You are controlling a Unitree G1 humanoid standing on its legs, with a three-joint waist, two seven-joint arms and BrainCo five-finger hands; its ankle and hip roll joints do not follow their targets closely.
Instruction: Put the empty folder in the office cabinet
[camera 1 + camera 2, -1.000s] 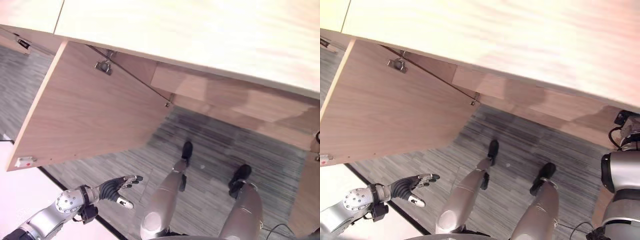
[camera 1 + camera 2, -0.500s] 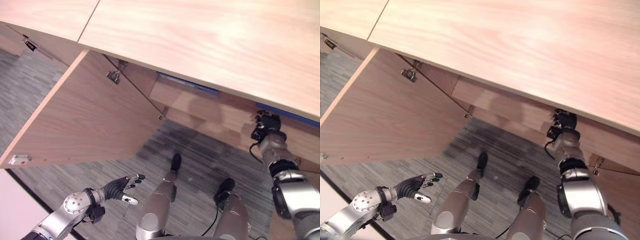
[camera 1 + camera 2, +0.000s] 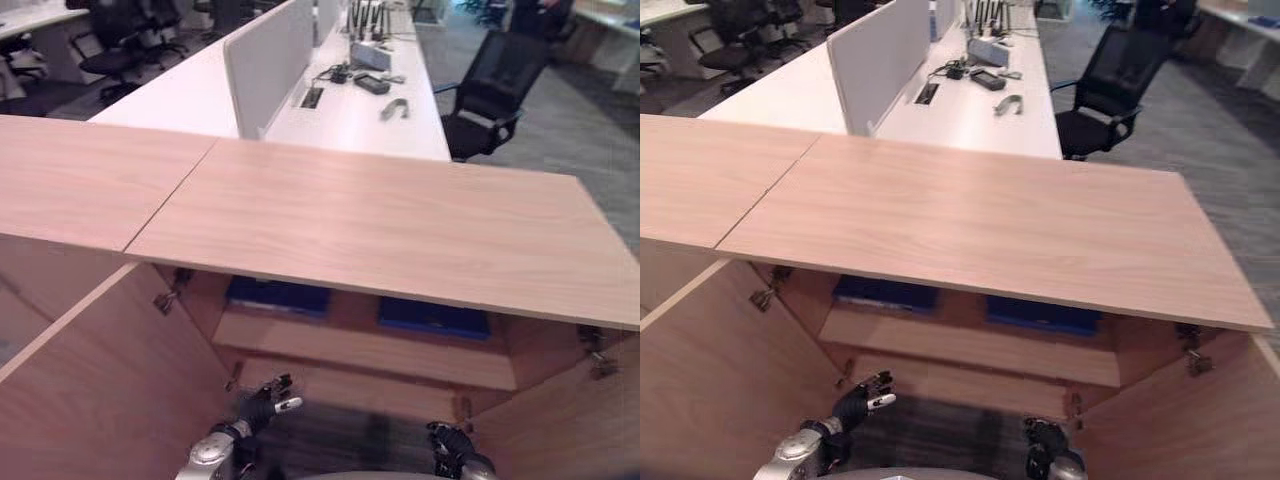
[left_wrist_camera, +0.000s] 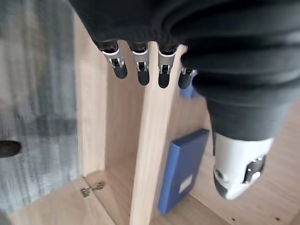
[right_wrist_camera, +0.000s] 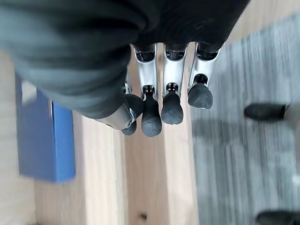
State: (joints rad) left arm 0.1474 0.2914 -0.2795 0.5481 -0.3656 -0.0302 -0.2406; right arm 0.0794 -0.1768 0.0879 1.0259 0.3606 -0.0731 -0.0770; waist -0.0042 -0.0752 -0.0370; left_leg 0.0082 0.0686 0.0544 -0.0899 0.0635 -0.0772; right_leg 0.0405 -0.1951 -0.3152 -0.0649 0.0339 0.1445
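A flat blue folder [image 4: 184, 171] with a small pale label on its spine, the writing too small to read, lies on a shelf inside the low light-wood office cabinet [image 3: 380, 225]; in the left wrist view it sits at the lower centre, beside a wooden upright panel. The left eye view shows two blue folders side by side on the shelf under the cabinet's wide top, one [image 3: 277, 296] left of centre and another [image 3: 435, 318] right of centre, with both cabinet doors swung open at the lower corners of the frame. The right wrist view shows a blue folder [image 5: 44, 136] at the left of its frame against the pale wood. The left hand [image 3: 262, 405] hangs low at the bottom centre-left of the eye views, holding nothing, its fingers straight and loosely spread. The right hand [image 3: 1040, 445] shows at the bottom centre-right; its own wrist view shows its fingers bent inward but holding nothing. Beyond the cabinet, the eye views show a long white desk [image 3: 340, 110] with a white divider screen [image 3: 265, 62] and a black office chair [image 3: 500, 85] at the upper right.
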